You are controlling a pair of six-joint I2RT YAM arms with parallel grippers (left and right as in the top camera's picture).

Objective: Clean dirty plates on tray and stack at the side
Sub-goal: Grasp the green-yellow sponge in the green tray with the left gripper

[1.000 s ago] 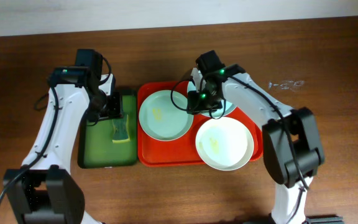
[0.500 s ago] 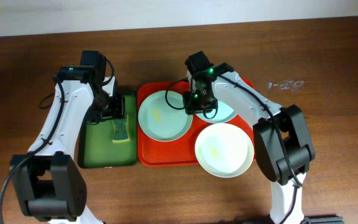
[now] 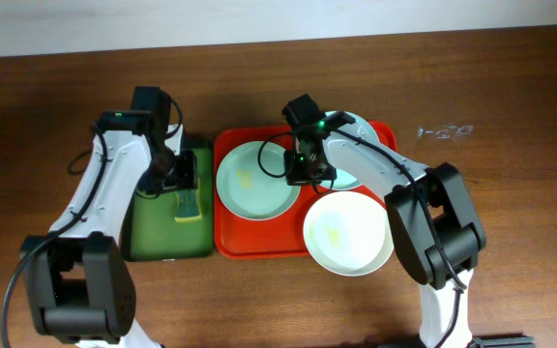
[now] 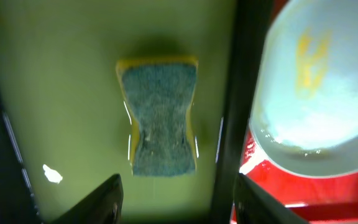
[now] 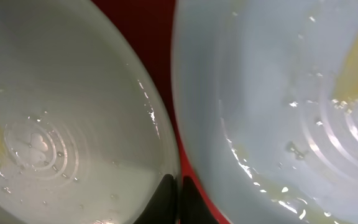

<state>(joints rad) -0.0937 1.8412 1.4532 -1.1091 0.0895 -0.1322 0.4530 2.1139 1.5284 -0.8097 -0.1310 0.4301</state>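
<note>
Three pale plates lie on the red tray [image 3: 228,242]: a left plate [image 3: 255,180] with a yellow smear, a back right plate [image 3: 354,174] partly hidden by my right arm, and a front plate [image 3: 349,232] overhanging the tray's front rim. My right gripper [image 3: 303,170] is shut, its tips [image 5: 179,202] down in the red gap [image 5: 160,37] between one whitish plate [image 5: 73,124] and one mint, smeared plate [image 5: 278,93], against the whitish plate's rim. My left gripper [image 3: 184,172] is open and empty [image 4: 182,202] over the green tray, just short of the sponge.
The dark green tray [image 3: 153,232] stands left of the red one and holds a yellow-edged sponge [image 3: 190,204], which also shows in the left wrist view [image 4: 161,115]. A small clear scrap [image 3: 445,130] lies on the wooden table at the back right.
My right gripper has moved down, into the gap beside the left plate. The front plate has slid a little toward the table's front. My left arm has shifted slightly lower.
</note>
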